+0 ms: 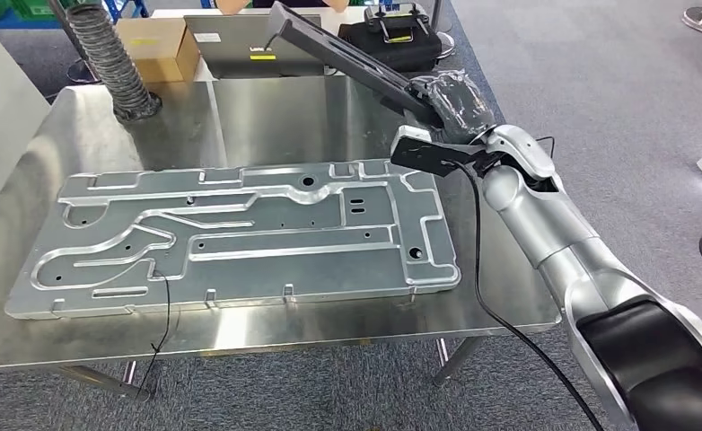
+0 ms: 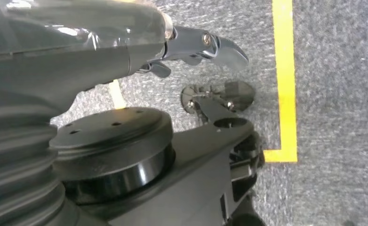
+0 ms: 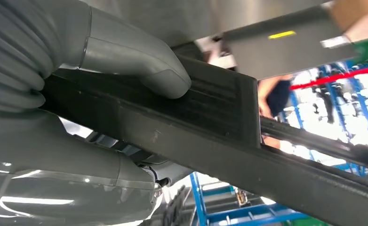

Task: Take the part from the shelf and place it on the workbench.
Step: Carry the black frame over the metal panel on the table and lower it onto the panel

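My right hand [image 1: 453, 103] grips one end of a long dark grey bar-shaped part [image 1: 343, 47]. It holds the part over the back right of the steel workbench [image 1: 267, 117], and the bar slants up and away toward the far side. In the right wrist view the thick grey thumb [image 3: 140, 61] presses on the ribbed face of the part [image 3: 210, 122], with the hand wrapped around it. The left hand [image 2: 69, 42] hangs by my side over grey carpet with nothing in it, and its dark fingers [image 2: 210, 47] stick out a little apart.
A large stamped aluminium panel [image 1: 240, 238] lies flat across the middle of the workbench. A grey ribbed hose stands on the bench's back left corner, and beyond the bench stand a cardboard box [image 1: 154, 45], a laptop [image 1: 240, 40] and a black bag [image 1: 392, 40]. Yellow floor tape [image 2: 285, 80] marks the carpet.
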